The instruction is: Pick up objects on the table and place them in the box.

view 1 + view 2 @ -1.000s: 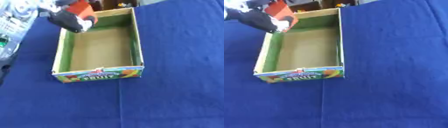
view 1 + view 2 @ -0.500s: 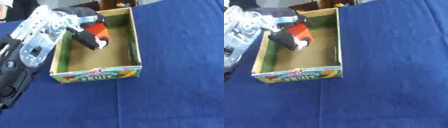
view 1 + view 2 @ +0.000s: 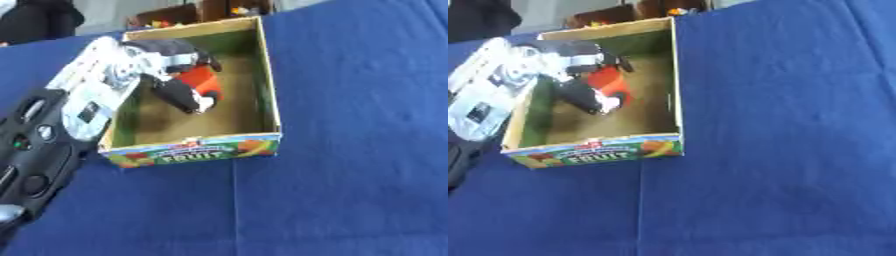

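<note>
Inside the cardboard fruit box (image 3: 268, 95) the left hand (image 3: 179, 90) reaches down from the left wall, its fingers (image 3: 185, 97) curled round a red object (image 3: 204, 82) — the object sits low in the box, near the brown floor, toward the far half. The box rests on a desk (image 3: 359, 150) covered in blue cloth — the printed front panel (image 3: 192, 152) reads "FRUIT".
</note>
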You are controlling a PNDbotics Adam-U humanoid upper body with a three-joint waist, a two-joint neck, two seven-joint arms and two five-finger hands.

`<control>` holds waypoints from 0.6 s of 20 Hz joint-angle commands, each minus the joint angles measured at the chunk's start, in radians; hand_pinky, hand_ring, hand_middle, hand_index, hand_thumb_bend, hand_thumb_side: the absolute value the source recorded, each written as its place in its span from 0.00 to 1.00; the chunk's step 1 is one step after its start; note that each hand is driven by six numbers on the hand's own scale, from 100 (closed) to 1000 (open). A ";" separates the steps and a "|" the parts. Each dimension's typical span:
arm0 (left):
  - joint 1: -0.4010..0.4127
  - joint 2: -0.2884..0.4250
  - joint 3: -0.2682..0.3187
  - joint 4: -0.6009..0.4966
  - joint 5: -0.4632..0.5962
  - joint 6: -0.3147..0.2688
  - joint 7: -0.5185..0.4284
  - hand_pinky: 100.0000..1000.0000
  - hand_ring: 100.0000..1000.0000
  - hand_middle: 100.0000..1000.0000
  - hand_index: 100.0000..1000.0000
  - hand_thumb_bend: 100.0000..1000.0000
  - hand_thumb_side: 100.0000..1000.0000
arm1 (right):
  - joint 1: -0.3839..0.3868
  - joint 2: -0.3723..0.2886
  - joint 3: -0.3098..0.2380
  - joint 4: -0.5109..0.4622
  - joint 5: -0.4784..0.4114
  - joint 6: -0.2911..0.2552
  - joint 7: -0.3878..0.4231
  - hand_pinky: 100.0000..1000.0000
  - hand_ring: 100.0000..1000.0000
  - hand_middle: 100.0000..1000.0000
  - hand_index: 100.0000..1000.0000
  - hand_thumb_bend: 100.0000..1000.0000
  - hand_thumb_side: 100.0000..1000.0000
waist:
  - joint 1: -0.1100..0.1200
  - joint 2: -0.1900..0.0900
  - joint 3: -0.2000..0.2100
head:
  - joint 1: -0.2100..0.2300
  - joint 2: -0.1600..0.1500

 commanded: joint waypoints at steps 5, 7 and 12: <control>-0.007 0.000 0.008 0.049 -0.042 -0.082 -0.047 0.31 0.59 0.70 1.00 0.00 0.61 | -0.007 -0.011 -0.001 -0.020 -0.010 0.002 0.000 0.53 0.61 0.40 0.60 0.00 0.89 | 0.010 -0.136 -0.007 | 0.005 -0.012; -0.005 -0.002 0.012 0.053 -0.060 -0.100 -0.072 0.39 0.66 0.74 1.00 0.00 0.73 | -0.006 -0.012 -0.001 -0.020 -0.010 0.002 0.000 0.53 0.61 0.40 0.60 0.00 0.89 | 0.010 -0.136 -0.007 | 0.004 -0.011; -0.001 -0.003 0.035 0.040 -0.093 -0.105 -0.114 0.65 0.87 0.88 1.00 0.00 0.96 | -0.006 -0.010 -0.001 -0.020 -0.010 0.001 -0.002 0.53 0.61 0.40 0.60 0.00 0.89 | 0.007 -0.137 -0.006 | 0.003 -0.008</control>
